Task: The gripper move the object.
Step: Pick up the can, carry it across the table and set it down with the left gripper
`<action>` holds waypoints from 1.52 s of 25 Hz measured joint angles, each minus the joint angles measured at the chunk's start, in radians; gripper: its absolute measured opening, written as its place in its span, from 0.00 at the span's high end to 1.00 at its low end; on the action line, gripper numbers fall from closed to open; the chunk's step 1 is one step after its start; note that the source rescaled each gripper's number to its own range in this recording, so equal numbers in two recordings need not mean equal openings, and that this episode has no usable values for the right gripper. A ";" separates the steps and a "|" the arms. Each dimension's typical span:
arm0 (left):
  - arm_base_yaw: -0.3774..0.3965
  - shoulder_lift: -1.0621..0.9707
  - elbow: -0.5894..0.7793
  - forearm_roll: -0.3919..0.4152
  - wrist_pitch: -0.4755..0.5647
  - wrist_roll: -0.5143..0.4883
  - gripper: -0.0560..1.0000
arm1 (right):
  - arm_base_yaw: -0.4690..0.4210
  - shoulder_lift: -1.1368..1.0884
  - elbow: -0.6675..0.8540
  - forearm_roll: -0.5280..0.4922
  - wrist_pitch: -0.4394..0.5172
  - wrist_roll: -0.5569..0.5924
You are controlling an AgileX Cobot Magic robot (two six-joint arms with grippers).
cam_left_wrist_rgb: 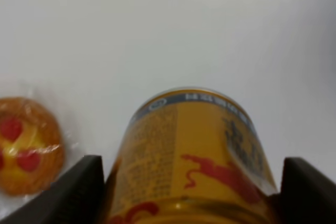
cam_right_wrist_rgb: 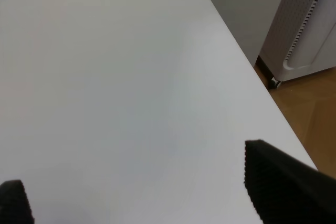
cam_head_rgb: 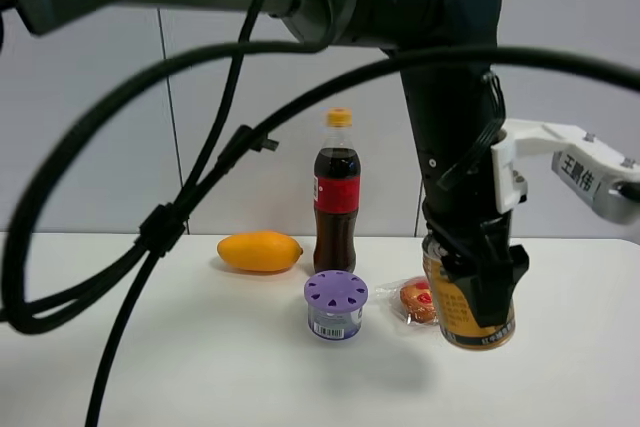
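**Gold drink can held in a black claw**

A small gold-yellow can (cam_head_rgb: pixel 445 309) is held tilted above the table on the right of the scene. It carries red and black print and a white label panel. The gripper (cam_head_rgb: pixel 482 299), a black two-fingered claw, reaches down over the can from above on a dark arm, with a white tag by its wrist. Its fingers (cam_left_wrist_rgb: pixel 79 188) sit against opposite sides of the can.

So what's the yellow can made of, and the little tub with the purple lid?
The can looks like painted metal: smooth gold sheen, crisp print. The tub looks like clear plastic, its purple lid matte plastic with moulded holes, though I can't be sure.
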 joint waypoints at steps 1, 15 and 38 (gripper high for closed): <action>0.000 0.012 0.000 -0.004 -0.001 0.026 0.95 | 0.000 0.000 0.000 0.000 0.000 0.000; 0.011 0.117 -0.002 0.022 -0.063 0.130 0.95 | 0.000 0.000 0.000 0.000 0.000 0.000; 0.015 0.155 -0.002 0.069 -0.100 0.123 0.95 | 0.000 0.000 0.000 0.000 0.000 0.000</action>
